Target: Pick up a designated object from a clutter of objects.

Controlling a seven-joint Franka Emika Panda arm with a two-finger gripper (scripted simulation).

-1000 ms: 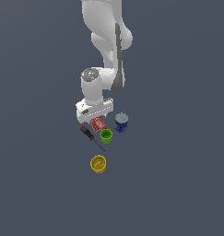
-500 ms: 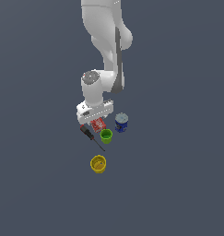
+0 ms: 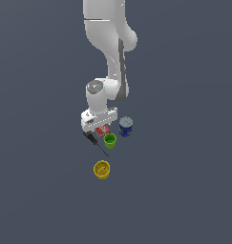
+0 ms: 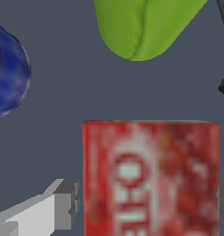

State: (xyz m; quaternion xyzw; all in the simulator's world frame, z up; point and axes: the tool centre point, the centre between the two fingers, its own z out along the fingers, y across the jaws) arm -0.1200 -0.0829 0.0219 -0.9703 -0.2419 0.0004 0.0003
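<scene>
The gripper (image 3: 99,125) sits low over the clutter at mid-frame of the exterior view, its jaws spread wide — one finger (image 4: 58,205) stands apart from the red box (image 4: 150,177), which lies between the jaws, ungrasped. In that view the red box (image 3: 102,129) rests on the dark surface (image 3: 184,190) just under the hand. The green cup (image 3: 110,140) is just below it, the blue can (image 3: 126,127) to its right, the screwdriver (image 3: 95,142) to its lower left, and the yellow cup (image 3: 101,169) well below.
</scene>
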